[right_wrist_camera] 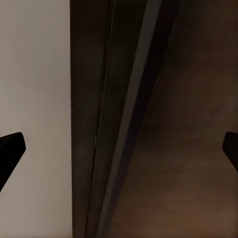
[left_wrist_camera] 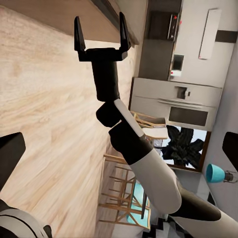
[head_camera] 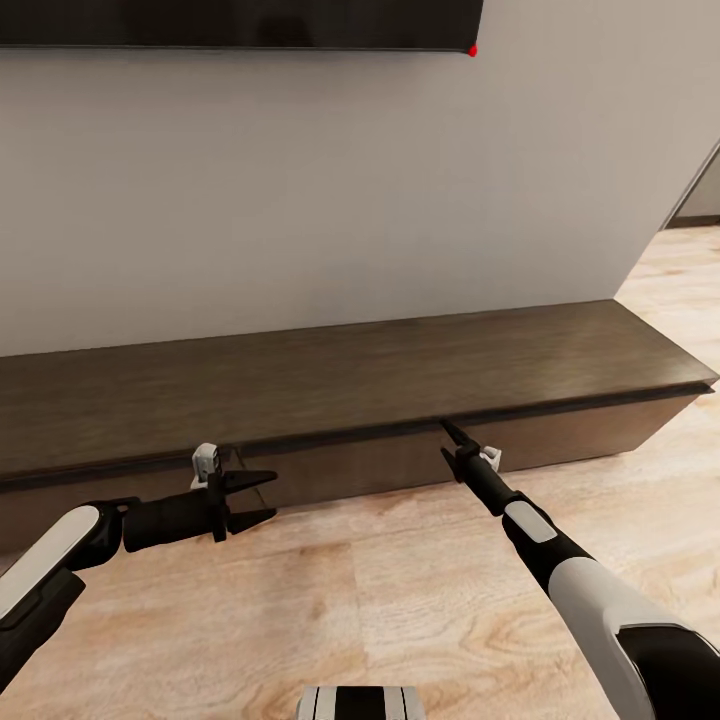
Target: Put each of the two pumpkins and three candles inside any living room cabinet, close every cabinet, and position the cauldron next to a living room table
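Ahead, in the head view, the cabinet [head_camera: 400,370], long, low and dark brown, against a pale wall [head_camera: 350,180], its fronts flush, nothing on its top, pale wood floor [head_camera: 380,590] before it. High on the wall, the lower edge of a dark screen [head_camera: 240,25] with a small red light at its corner. Left tool [head_camera: 262,497] low over the floor just before the cabinet front, fingers spread and pointing toward the right arm, holding nothing. Right tool [head_camera: 447,428] stretched forward, tip at the seam under the cabinet's top edge; touching or not, hard to say, and from here spread or clenched cannot be told. In the left wrist view, the right tool [left_wrist_camera: 101,33] seen from across, two dark fingers parted with nothing between, at the cabinet's edge [left_wrist_camera: 106,10]; beyond, a kitchen with built-in ovens [left_wrist_camera: 191,106], wooden chairs [left_wrist_camera: 124,188], a dark plant [left_wrist_camera: 183,146] and a teal lamp [left_wrist_camera: 215,172]. In the right wrist view, close on the cabinet [right_wrist_camera: 148,124]: dark wood with a long seam, pale wall [right_wrist_camera: 34,74] alongside, the fingertips [right_wrist_camera: 11,146] far apart at either edge, grasping nothing.
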Controlling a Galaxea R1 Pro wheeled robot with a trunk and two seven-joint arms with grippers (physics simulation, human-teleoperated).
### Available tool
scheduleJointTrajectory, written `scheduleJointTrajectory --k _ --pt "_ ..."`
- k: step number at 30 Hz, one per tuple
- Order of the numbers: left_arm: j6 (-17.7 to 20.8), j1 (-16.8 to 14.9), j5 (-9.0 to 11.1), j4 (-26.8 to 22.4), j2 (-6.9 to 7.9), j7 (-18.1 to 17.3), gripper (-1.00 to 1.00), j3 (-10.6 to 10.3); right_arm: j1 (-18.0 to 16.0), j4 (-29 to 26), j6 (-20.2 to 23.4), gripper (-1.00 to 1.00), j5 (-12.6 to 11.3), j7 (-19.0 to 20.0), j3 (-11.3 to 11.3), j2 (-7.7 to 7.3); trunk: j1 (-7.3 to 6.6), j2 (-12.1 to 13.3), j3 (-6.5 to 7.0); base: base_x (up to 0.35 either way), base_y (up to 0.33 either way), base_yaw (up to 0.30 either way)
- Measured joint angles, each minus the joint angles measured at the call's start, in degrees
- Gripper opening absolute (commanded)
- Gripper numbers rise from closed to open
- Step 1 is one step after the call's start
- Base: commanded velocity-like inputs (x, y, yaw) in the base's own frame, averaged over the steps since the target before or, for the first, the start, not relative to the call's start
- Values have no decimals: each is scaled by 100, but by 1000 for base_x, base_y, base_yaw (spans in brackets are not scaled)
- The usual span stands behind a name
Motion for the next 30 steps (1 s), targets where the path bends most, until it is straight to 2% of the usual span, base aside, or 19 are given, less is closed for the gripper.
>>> scheduleJointTrajectory --k 14,30 --pt "0 0 0 5 0 0 100 0 0 -1 0 100 1 0 0 0 -1 0 0 96 0 0" --pt "0 0 0 7 0 0 100 0 0 3 -2 100 1 0 0 0 0 0 0 7 0 0"
